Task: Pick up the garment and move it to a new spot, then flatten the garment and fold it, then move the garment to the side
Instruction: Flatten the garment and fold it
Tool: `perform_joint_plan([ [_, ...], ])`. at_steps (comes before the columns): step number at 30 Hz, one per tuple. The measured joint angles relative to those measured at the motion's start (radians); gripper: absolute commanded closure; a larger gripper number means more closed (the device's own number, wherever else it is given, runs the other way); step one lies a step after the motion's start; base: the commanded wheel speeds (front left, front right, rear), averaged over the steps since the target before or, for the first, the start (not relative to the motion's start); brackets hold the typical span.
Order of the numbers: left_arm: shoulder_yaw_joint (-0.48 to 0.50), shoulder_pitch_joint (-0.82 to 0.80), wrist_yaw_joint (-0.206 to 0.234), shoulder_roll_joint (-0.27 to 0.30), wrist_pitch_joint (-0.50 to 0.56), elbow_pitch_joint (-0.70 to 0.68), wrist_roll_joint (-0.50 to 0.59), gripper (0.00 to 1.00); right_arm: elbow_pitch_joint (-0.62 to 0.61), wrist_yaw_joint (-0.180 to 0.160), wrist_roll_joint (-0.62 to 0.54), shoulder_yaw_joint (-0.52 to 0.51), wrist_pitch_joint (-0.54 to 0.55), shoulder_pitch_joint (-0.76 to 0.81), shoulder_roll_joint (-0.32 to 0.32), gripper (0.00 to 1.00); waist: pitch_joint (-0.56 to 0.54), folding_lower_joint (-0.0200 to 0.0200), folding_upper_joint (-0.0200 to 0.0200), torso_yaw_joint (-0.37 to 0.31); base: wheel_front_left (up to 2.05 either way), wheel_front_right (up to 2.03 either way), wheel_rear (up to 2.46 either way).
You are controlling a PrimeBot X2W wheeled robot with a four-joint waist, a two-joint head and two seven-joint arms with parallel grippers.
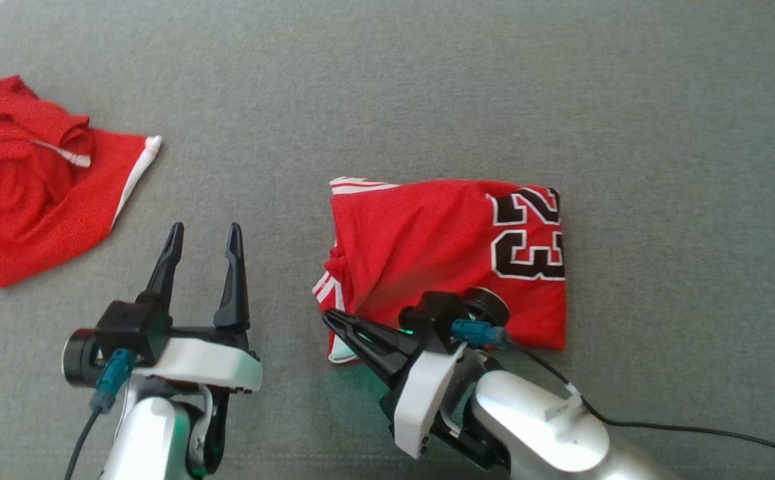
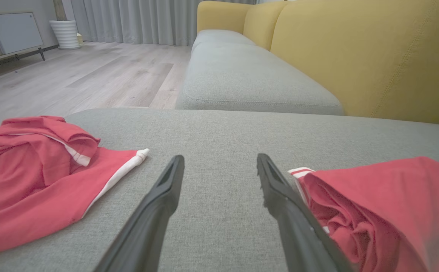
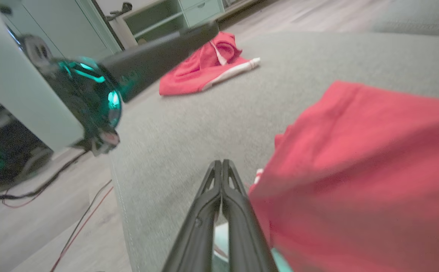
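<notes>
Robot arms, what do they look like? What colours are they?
The left arm and right arm are shiny silver, each with a white collar and a black block at the wrist. The left gripper and right gripper each have two long, pointy black fingers. A teal plug with a dark cable sits on each wrist, and small green lights glow.

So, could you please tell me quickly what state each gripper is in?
Left gripper: open, holding nothing.
Right gripper: shut, tips at the folded jersey edge; no cloth visible between them.
</notes>
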Motion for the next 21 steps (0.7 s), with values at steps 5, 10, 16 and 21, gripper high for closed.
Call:
perform_joint_plan([
  [5,0.007,0.003,0.002,0.001,0.000,0.001,0.000,0.00,-0.163,0.000,0.032,-0.044,-0.016,0.040,-0.034,1.00,-0.024,0.0000,0.0000,-0.025,0.00,0.00,0.00],
  [10,0.027,0.013,0.007,0.008,0.000,0.000,0.000,0.00,-0.313,0.000,-0.003,-0.323,-0.063,0.153,-0.058,0.00,-0.062,0.0000,0.0000,-0.054,0.00,0.00,0.00],
  [16,0.032,0.049,0.016,0.030,0.000,-0.005,0.000,0.00,-0.388,0.000,-0.155,-0.685,-0.075,0.261,-0.044,0.00,-0.099,0.0000,0.0000,-0.078,0.00,0.00,0.00],
  [21,0.036,0.068,0.021,0.040,0.009,-0.025,-0.001,0.00,-0.433,0.000,-0.244,-0.871,-0.055,0.369,-0.027,0.00,-0.123,0.0000,0.0000,-0.085,0.00,0.00,0.00],
])
